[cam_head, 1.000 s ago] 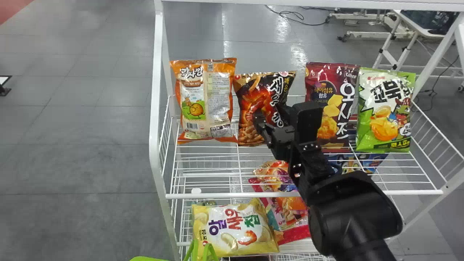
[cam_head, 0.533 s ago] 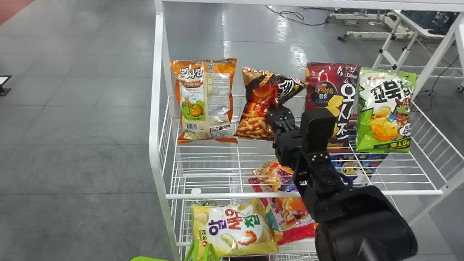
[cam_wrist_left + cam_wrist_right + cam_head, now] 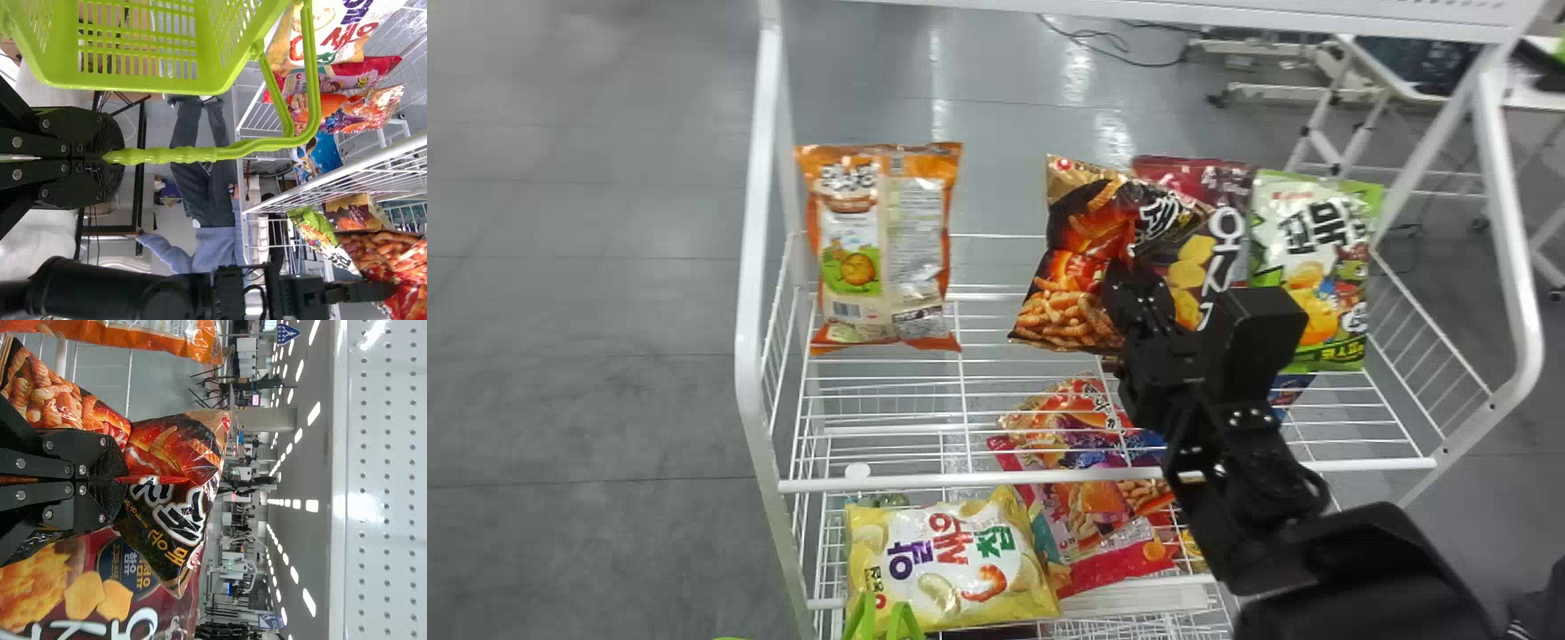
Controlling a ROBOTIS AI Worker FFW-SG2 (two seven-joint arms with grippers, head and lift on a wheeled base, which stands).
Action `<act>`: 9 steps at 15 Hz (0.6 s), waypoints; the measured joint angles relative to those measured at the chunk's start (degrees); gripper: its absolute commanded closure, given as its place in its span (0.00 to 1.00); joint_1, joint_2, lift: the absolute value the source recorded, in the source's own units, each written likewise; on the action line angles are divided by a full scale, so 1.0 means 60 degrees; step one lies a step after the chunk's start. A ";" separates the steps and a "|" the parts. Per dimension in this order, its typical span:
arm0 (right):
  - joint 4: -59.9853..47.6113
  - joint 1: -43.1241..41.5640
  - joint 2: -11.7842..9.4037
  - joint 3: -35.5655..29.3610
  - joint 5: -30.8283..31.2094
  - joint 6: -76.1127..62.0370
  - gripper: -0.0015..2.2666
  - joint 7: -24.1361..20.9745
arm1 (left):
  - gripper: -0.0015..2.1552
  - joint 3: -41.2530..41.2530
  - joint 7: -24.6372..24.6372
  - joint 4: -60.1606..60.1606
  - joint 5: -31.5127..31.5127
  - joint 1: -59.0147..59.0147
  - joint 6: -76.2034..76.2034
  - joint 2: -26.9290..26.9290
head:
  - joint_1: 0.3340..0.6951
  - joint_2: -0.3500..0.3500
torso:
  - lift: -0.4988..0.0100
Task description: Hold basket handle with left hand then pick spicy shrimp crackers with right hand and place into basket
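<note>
l tool (image 3: 109,158) closed on basket handle (image 3: 180,155); r tool (image 3: 1129,274) pinched shut on shrimp crackers (image 3: 1072,298); rack (image 3: 758,240) has other snack pkgs (image 3: 880,249).

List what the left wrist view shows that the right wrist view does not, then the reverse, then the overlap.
Left wrist view: the green basket, its handle gripped by the left gripper, plus a yellow-and-white snack bag and a blue bag on the rack.

Right wrist view: an orange snack bag, a perforated white panel and ceiling lights.

Both: the spicy shrimp crackers, with the right gripper pinching the bag.
</note>
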 measured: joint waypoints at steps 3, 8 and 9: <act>-0.1585 0.0842 -0.0275 -0.0271 -0.0539 0.1202 0.83 0.0070 | 0.88 -0.0089 0.0035 -0.0086 -0.0034 -0.0043 0.0000 -0.0013 | 1.00 0.20 | 0.91; -0.3656 0.1993 -0.0531 -0.0389 -0.1193 0.3582 0.83 0.0129 | 0.88 -0.0159 0.0028 -0.0243 -0.0044 0.0032 0.0000 0.0037 | 1.00 0.22 | 0.91; -0.4169 0.2257 -0.0616 -0.0461 -0.1361 0.4322 0.83 0.0132 | 0.88 -0.0165 0.0023 -0.0280 -0.0037 0.0056 0.0000 0.0043 | 1.00 0.22 | 0.91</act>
